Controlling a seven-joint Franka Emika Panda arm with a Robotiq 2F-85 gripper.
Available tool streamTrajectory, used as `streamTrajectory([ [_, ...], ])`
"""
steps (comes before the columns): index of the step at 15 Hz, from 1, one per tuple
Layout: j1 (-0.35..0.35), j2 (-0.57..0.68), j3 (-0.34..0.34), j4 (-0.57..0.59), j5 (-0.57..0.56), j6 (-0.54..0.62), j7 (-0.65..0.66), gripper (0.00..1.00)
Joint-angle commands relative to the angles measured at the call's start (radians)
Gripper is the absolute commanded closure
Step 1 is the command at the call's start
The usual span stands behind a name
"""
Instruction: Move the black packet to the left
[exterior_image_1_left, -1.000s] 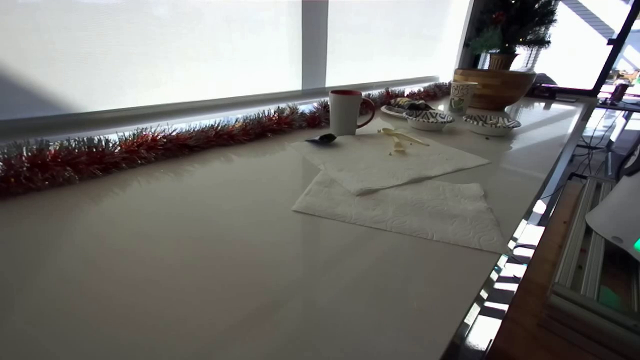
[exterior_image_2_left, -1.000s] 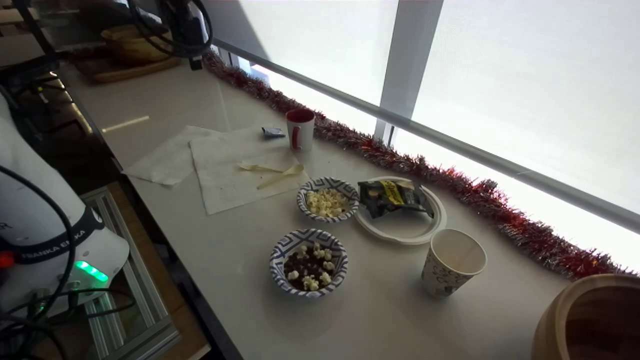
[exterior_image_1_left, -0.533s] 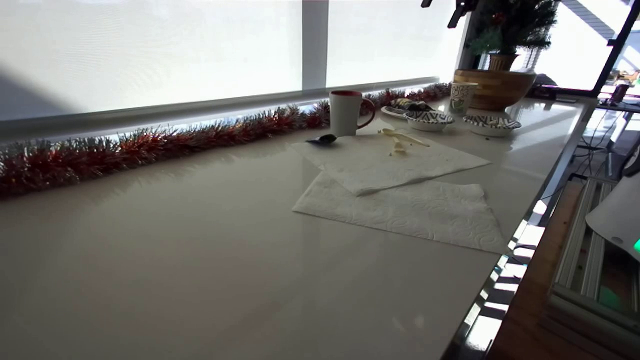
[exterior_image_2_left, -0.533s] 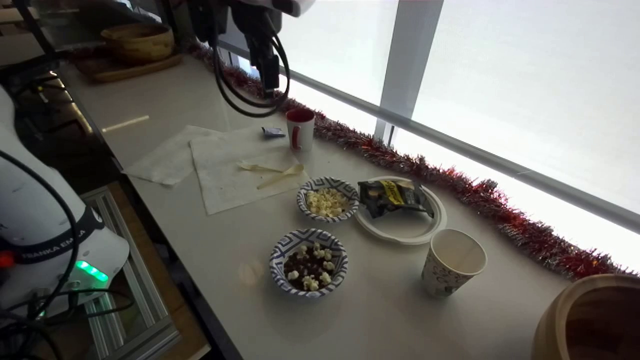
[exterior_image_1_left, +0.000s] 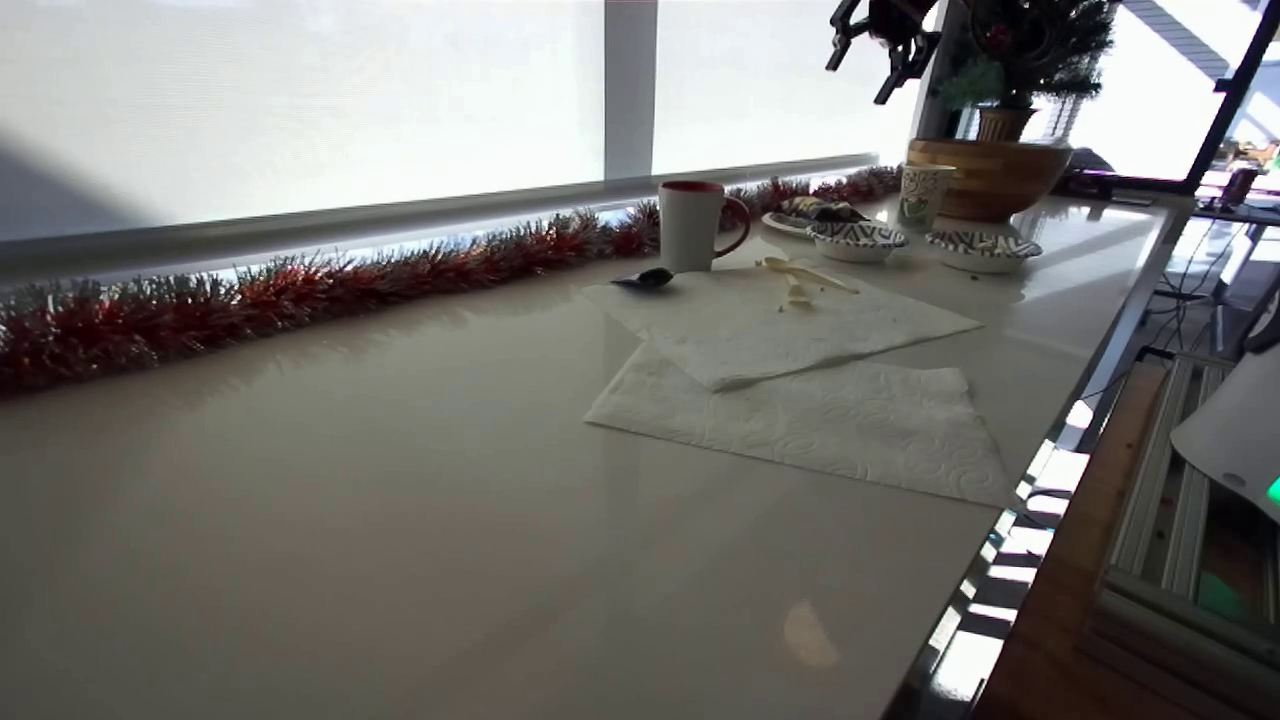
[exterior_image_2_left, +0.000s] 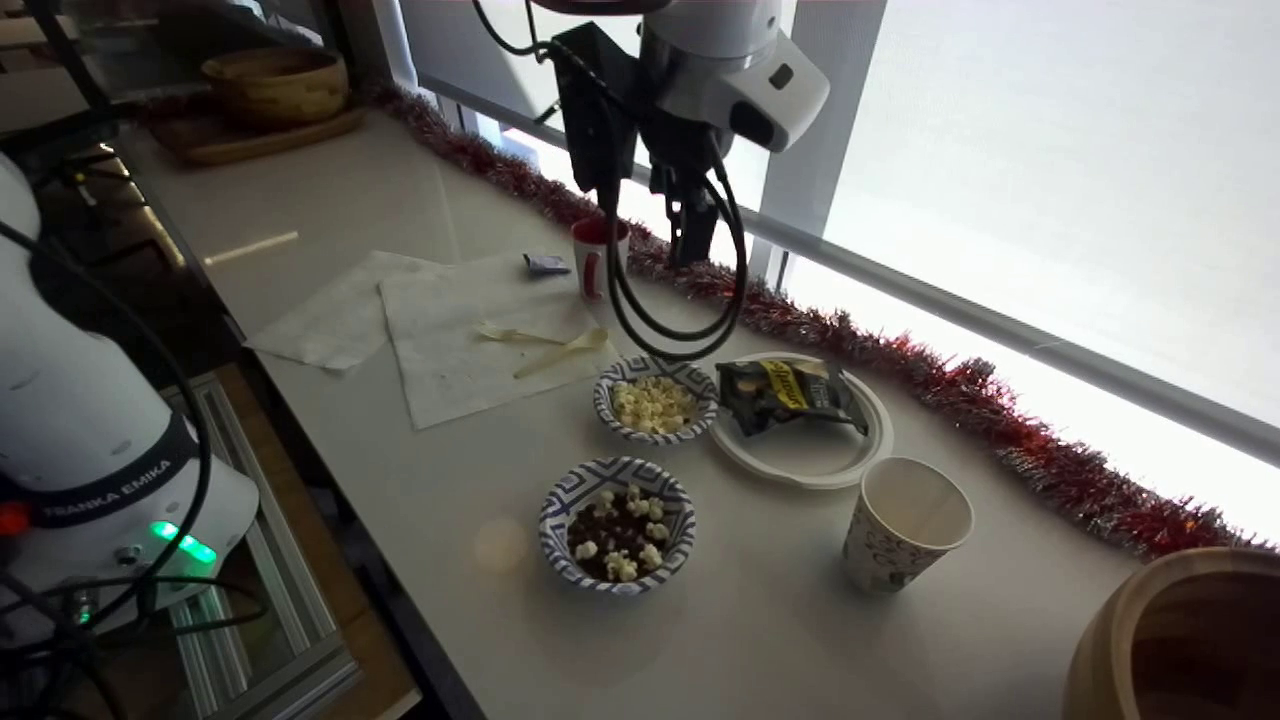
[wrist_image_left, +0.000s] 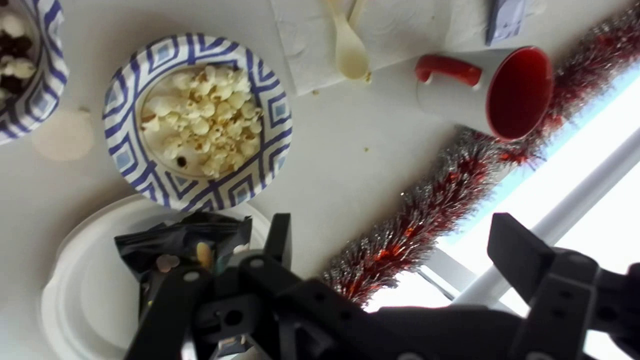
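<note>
The black packet (exterior_image_2_left: 790, 393), crinkled with yellow print, lies on a white plate (exterior_image_2_left: 800, 472) near the window side of the counter. It also shows in an exterior view (exterior_image_1_left: 822, 208), small and far off, and at the lower left of the wrist view (wrist_image_left: 185, 240), partly hidden by a gripper finger. My gripper (wrist_image_left: 390, 220) is open and empty, its fingers wide apart. In an exterior view the gripper (exterior_image_1_left: 857, 83) hangs well above the counter. It also shows above the tinsel, behind the packet, in an exterior view (exterior_image_2_left: 690, 245).
A popcorn bowl (exterior_image_2_left: 655, 398) stands against the plate. A second bowl (exterior_image_2_left: 617, 525), a paper cup (exterior_image_2_left: 905, 525) and a wooden bowl (exterior_image_2_left: 1110, 640) are nearby. A red-and-white mug (exterior_image_2_left: 600, 262), paper towels (exterior_image_2_left: 430, 350) and tinsel (exterior_image_2_left: 900, 360) along the window also lie around.
The arm and open gripper have swung in from the far end toward the plate, coming into view at the top of an exterior view and lowering slightly. The packet has not moved.
</note>
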Motion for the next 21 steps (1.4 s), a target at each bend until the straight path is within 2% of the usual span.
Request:
streamTrajectory([
  [1,-0.074,0.162,0.027,0.137,0.017,0.032,-0.055,0.00],
  [4,-0.127,0.253,0.053,0.198,0.021,0.087,-0.048,0.00],
  [7,-0.163,0.342,0.079,0.232,-0.001,0.225,0.002,0.00],
  [8,-0.165,0.361,0.083,0.243,-0.019,0.223,0.079,0.00],
  [9,-0.182,0.302,0.100,0.191,-0.019,0.209,0.010,0.00],
  [14,-0.189,0.355,0.111,0.226,-0.024,0.233,0.068,0.00],
  [21,-0.254,0.478,0.187,0.294,0.020,0.278,0.028,0.00],
])
